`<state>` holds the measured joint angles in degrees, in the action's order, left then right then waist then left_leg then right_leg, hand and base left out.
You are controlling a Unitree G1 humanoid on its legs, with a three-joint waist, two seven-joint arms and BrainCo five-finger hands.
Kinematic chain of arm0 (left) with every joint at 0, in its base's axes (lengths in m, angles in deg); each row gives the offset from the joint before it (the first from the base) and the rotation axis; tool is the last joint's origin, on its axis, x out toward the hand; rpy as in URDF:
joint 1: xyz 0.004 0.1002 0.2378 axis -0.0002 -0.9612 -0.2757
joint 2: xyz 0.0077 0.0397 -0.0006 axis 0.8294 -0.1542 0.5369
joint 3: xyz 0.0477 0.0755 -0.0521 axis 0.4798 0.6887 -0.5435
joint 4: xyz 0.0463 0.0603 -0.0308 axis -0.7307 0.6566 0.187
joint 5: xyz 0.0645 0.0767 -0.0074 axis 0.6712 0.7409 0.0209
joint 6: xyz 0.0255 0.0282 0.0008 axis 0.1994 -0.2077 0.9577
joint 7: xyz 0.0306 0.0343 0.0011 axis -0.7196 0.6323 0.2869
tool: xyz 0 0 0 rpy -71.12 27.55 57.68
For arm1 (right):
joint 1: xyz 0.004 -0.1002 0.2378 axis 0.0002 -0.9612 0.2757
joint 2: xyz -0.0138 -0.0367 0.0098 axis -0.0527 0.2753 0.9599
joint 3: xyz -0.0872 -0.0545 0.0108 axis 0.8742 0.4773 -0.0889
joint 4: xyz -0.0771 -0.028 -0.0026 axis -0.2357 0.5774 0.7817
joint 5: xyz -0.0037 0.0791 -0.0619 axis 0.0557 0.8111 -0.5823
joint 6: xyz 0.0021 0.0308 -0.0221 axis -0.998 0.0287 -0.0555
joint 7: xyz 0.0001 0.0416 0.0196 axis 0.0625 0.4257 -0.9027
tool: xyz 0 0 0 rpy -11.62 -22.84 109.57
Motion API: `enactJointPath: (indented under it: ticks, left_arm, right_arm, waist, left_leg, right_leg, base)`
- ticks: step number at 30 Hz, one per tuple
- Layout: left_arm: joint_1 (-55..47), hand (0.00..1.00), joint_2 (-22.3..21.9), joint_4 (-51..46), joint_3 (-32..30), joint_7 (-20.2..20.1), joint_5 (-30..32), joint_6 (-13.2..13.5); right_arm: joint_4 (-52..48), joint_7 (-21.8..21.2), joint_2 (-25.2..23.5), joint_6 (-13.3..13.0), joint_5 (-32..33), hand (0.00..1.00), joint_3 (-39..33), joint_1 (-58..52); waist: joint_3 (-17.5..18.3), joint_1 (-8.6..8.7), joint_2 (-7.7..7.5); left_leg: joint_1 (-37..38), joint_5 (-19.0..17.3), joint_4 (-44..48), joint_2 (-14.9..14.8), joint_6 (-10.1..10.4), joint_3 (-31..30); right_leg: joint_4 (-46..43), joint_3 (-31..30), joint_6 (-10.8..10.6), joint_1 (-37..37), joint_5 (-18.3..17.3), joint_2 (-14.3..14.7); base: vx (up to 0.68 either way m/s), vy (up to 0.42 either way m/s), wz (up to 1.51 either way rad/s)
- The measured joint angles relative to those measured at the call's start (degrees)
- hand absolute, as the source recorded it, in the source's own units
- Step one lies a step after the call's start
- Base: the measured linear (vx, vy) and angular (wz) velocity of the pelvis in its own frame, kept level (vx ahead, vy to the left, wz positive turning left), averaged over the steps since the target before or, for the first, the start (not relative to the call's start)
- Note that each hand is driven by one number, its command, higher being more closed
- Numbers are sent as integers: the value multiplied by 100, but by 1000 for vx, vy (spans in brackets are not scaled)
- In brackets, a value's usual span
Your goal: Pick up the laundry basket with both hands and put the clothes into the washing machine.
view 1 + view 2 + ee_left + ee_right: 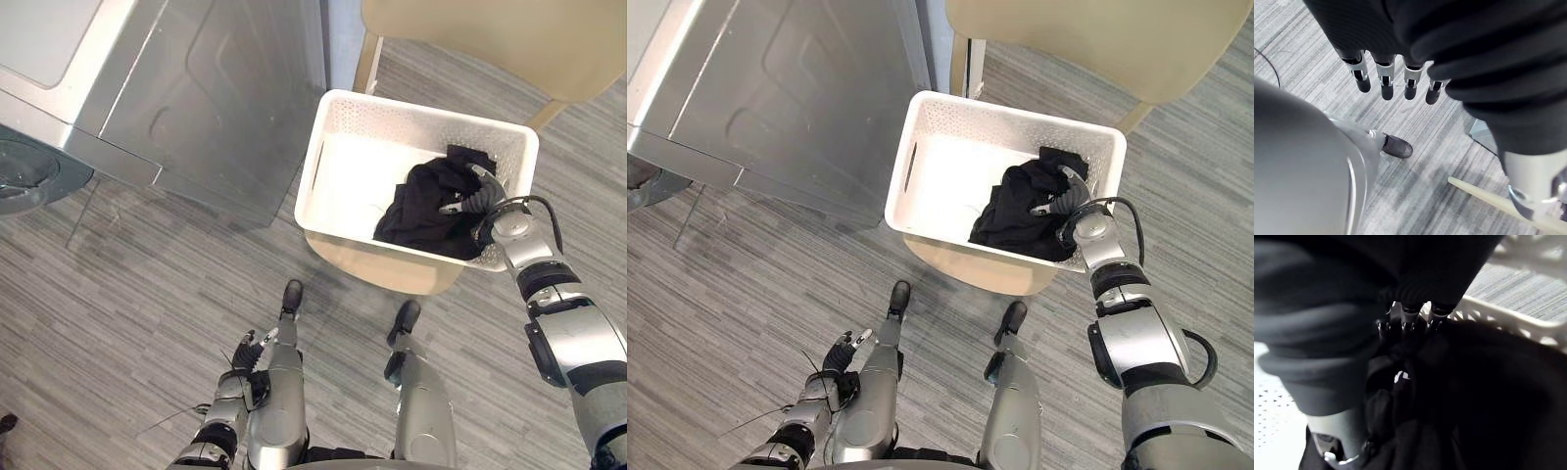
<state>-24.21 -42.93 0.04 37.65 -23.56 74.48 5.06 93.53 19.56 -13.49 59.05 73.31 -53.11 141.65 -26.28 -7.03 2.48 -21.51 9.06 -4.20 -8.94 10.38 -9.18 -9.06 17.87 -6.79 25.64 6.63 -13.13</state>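
Observation:
A white laundry basket [338, 110] stands on a beige chair [392, 271] ahead of me. Black clothes [423, 211] lie bunched in its right half, and the left half shows bare white bottom. My right hand [482, 199] reaches over the basket's right rim into the pile, its fingers [1403, 323] and thumb spread open in the dark cloth [1484, 396]. My left hand [247, 358] hangs low beside my leg, far from the basket, with its fingers [1385, 81] straight and holding nothing. The grey washing machine [196, 88] stands at the upper left.
The washer's round door [27, 178] shows at the left edge. The chair's beige backrest stands behind the basket. Grey striped floor lies between me and the machine.

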Motion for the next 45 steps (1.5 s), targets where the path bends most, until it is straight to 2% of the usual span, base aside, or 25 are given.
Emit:
enactJointPath:
  ticks: [6,10,11,16,19,22,28,33,34,36,38,39,42,45]
  left_arm:
    - [60,0,-319,-637,18,108,-329,49]
    - [67,0,-493,-965,27,120,-346,77]
    - [67,0,-494,-1041,17,125,-379,97]
    - [69,0,-543,-1151,-23,147,-384,97]
    - [69,0,-588,-1141,-109,242,-386,93]
    - [69,0,-600,-1132,-194,266,-385,88]
    - [67,0,-637,-952,-266,342,-439,36]
    - [59,0,-580,-644,-301,337,-477,2]
    - [19,0,-533,-453,-332,335,-577,-8]
    - [-31,0,-528,-330,-409,332,-631,-12]
    - [-307,0,-507,-93,-714,332,-921,-16]
    - [-384,0,-484,-32,-783,333,-1009,-18]
    - [-784,0,-357,154,-1361,334,-1708,-35]
    - [-1053,0,-255,-164,-2014,346,-2165,-35]
  right_arm:
    - [-60,297,-21,-26,-36,0,226,223]
    - [-273,476,155,-91,-50,0,698,249]
    - [-270,518,212,-100,-60,100,893,240]
    - [-279,711,337,-116,-755,100,1419,527]
    - [-279,939,231,-89,-830,100,1526,529]
    - [-277,991,150,-47,-843,100,1504,509]
    - [-209,967,-143,147,-806,100,989,15]
    - [-142,833,-393,364,-341,100,267,-431]
    - [-298,846,-434,374,36,100,-325,-586]
    - [-432,858,-458,380,252,100,-721,-682]
    - [-780,976,-547,361,625,100,-1406,-882]
    - [-869,1014,-566,352,691,100,-1551,-928]
    - [-1572,1167,-627,326,1062,100,-2248,-1396]
    - [-2233,1250,-631,289,1207,100,-2609,-1740]
  waist:
    - [-1,15,-3]
    - [-1,19,-3]
    - [-1,22,-3]
    - [6,-1,-14]
    - [28,-20,-41]
    - [39,-18,-42]
    - [69,-37,-47]
    - [79,-70,-53]
    - [157,-70,-57]
    - [293,-62,-61]
    - [746,-15,-76]
    - [855,-11,-75]
    - [1452,13,-109]
    - [1788,23,-142]
  left_leg:
    - [-575,34,152,0,35,-70]
    - [-990,30,357,-4,39,-175]
    - [-1131,25,452,-5,45,-169]
    - [-1484,-6,685,-10,55,-130]
    - [-1485,0,727,-7,64,-116]
    - [-1479,31,783,-12,44,-129]
    - [-1070,30,827,5,41,-123]
    - [-413,31,654,-8,35,-16]
    - [-65,31,552,-11,34,59]
    - [139,33,448,-13,32,105]
    - [470,32,260,-18,31,184]
    - [562,32,213,-22,29,192]
    - [930,26,112,-32,20,216]
    - [1135,26,104,-14,20,256]
  right_leg:
    - [-337,105,52,574,-94,-108]
    - [-854,348,90,906,-394,-251]
    - [-1052,417,112,1016,-502,-314]
    - [-1538,626,146,1272,-804,-503]
    - [-1588,637,146,1259,-836,-523]
    - [-1586,676,148,1195,-838,-512]
    - [-1560,762,88,682,-898,-576]
    - [-1446,793,53,68,-939,-585]
    - [-1407,772,-6,-214,-988,-593]
    - [-1361,775,-33,-371,-1008,-589]
    - [-1162,831,-32,-664,-1023,-557]
    - [-1103,843,-42,-754,-1017,-538]
    - [-597,859,-136,-1268,-796,-368]
    - [38,893,-201,-1749,-519,-230]
  base:
    - [-39,-51,5]
    - [-55,-83,31]
    - [-53,-65,32]
    - [-55,-72,28]
    - [0,-49,5]
    - [11,-11,2]
    - [40,-39,12]
    - [4,-11,7]
    - [0,0,0]
    - [2,-6,-5]
    - [77,3,-10]
    - [131,-19,-10]
    - [110,-15,-4]
    - [88,-8,-3]
